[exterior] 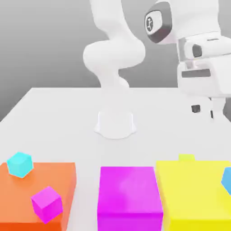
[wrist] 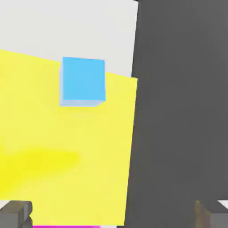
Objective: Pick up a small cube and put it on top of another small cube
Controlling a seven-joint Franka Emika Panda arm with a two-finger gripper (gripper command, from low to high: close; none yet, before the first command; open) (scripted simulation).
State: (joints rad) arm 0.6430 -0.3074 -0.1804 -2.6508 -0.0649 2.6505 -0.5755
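A small lime-yellow cube (exterior: pixel 186 157) peeks out just behind the big yellow block (exterior: pixel 194 194), mostly hidden by it. A small cyan cube (exterior: pixel 20 164) and a small magenta cube (exterior: pixel 46 203) rest on the orange block (exterior: pixel 49 180). A small blue cube (exterior: pixel 228 180) sits on the yellow block at the exterior view's right edge. My gripper (exterior: pixel 204 112) hangs open and empty well above the table, over the yellow block's far side. In the hand view the blue cube (wrist: pixel 83 81) lies on the yellow block (wrist: pixel 67 156), ahead of my open gripper (wrist: pixel 113 217).
A large magenta block (exterior: pixel 130 196) stands between the orange and yellow blocks. The arm's white base (exterior: pixel 115 124) sits mid-table. The white table (wrist: pixel 67 26) ends close beside the yellow block, with dark floor (wrist: pixel 178 111) past its edge.
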